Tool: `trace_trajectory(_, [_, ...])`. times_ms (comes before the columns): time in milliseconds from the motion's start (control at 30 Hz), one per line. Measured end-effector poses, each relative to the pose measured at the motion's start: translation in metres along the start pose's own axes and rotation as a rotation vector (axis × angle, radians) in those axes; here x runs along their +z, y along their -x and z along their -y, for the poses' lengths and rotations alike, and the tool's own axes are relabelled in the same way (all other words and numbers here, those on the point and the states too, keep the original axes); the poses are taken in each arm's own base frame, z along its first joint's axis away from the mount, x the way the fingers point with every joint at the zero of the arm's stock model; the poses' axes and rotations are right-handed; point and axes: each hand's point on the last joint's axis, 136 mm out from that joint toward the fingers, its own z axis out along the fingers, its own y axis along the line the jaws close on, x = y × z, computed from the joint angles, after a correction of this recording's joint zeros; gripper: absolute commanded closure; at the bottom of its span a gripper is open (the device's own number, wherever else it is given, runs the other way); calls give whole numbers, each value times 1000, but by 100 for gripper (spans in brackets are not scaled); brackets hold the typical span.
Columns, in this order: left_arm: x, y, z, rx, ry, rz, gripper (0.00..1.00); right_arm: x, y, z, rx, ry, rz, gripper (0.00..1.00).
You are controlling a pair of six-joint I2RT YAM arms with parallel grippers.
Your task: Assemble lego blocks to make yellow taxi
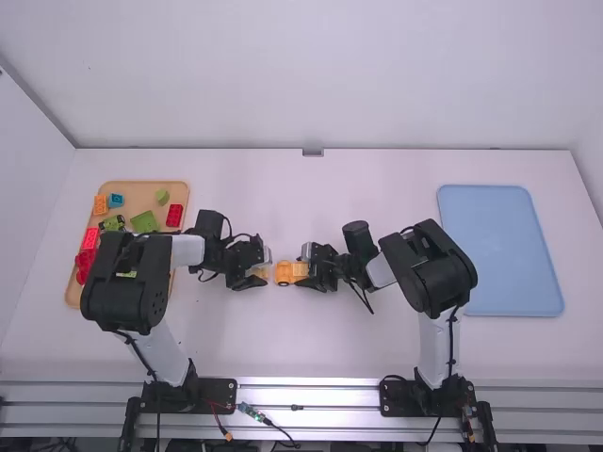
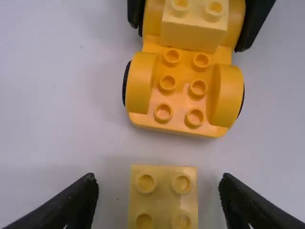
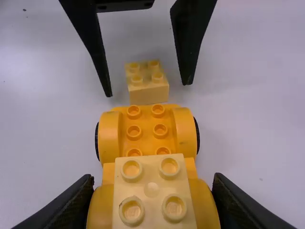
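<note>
On the desk (image 1: 283, 344), the right end effector (image 3: 152, 186) clamps the wheeled yellow base (image 2: 181, 90), which could tip if pressed off-centre; the left end effector (image 2: 158, 191), fingers apart astride the loose 4-stud block (image 3: 148, 90), could skew it by closing unevenly

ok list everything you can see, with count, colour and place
base: 1, orange, mid-table
yellow blocks: 2, one on base, one loose beyond its end
tray: 1, tan, left
tray blocks: several, red, green, orange, blue
tray: 1, blue, right
table: 1, white
wall: white, behind
rail: silver, near edge
arms: 2, white-black, left, right
claws: 2, black, left open around loose block, right on base
</note>
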Motion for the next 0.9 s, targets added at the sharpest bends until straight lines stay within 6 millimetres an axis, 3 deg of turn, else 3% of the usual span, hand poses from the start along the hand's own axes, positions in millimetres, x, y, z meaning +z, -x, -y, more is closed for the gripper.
trace_trajectory(100, [0, 0, -1, 2, 4, -1, 49, 0, 0, 0, 0, 0, 0, 42])
trace_trajectory(200, [1, -1, -2, 13, 12, 1, 37, 0, 0, 0, 0, 0, 0, 42])
trace_trajectory(433, [-2, -7, 3, 9, 32, 67, 25, 0, 0, 0, 0, 0, 0, 42])
trace_trajectory(567, [-11, -9, 2, -5, 42, 125, 25, 0, 0, 0, 0, 0, 0, 42])
trace_trajectory(900, [-17, 11, 4, 119, 39, 259, 29, 0, 0, 0, 0, 0, 0, 42])
